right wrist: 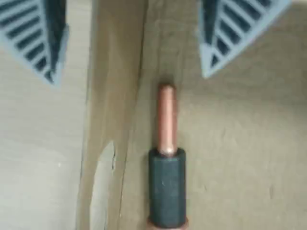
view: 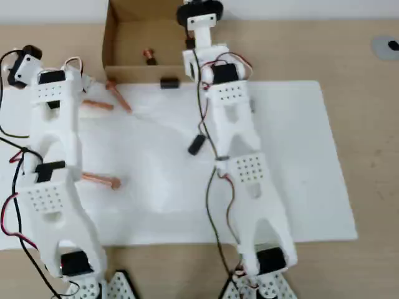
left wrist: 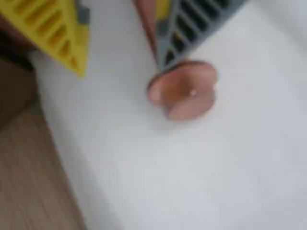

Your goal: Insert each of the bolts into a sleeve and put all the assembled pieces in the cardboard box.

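Note:
A cardboard box (view: 111, 43) stands at the table's far edge with two assembled pieces (view: 149, 57) on its floor. My right gripper (right wrist: 130, 75) hangs open above one of them, a copper bolt in a black sleeve, close to a box wall. The right arm's tip (view: 199, 15) is at the box's right side. My left gripper (left wrist: 120, 67) is open low over the white sheet; a copper bolt (left wrist: 182, 91) lies by its grey finger (left wrist: 184, 33), head toward the camera. More bolts (view: 118, 96) (view: 100, 180) and loose black sleeves (view: 169, 82) (view: 197, 144) lie on the sheet.
A white sheet (view: 293, 156) covers most of the wooden table. Its edge and the bare wood (left wrist: 29, 182) are close beside the left gripper. A third bolt (view: 96, 104) lies next to the left arm. Wires run along both arms.

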Controlling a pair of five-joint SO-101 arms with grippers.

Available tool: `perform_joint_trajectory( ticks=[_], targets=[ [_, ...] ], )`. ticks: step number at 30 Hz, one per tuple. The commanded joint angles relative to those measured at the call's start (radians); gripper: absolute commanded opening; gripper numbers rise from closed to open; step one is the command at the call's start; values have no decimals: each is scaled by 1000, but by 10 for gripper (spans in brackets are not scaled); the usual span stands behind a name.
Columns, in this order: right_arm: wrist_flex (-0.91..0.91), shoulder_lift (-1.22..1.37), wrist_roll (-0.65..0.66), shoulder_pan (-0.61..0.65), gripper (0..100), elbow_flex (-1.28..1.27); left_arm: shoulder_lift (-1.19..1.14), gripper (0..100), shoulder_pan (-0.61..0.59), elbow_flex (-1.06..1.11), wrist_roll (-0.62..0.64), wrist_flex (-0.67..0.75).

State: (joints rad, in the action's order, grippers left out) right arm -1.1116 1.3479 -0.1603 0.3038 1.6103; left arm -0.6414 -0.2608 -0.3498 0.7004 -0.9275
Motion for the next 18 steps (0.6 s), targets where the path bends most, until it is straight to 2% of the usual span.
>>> perform_joint_trajectory(
  ticks=[1,13,18],
  targets=[
    [-5,-71,-8,-8,229,56,-56,104,-18,-60,6,-28],
    [-17,-73,-6,-59,229,56,-208,106,-37,-391,5,-305],
    [-38,-84,-6,-81,229,58,-209,107,-38,-601,3,-420]
  ],
)
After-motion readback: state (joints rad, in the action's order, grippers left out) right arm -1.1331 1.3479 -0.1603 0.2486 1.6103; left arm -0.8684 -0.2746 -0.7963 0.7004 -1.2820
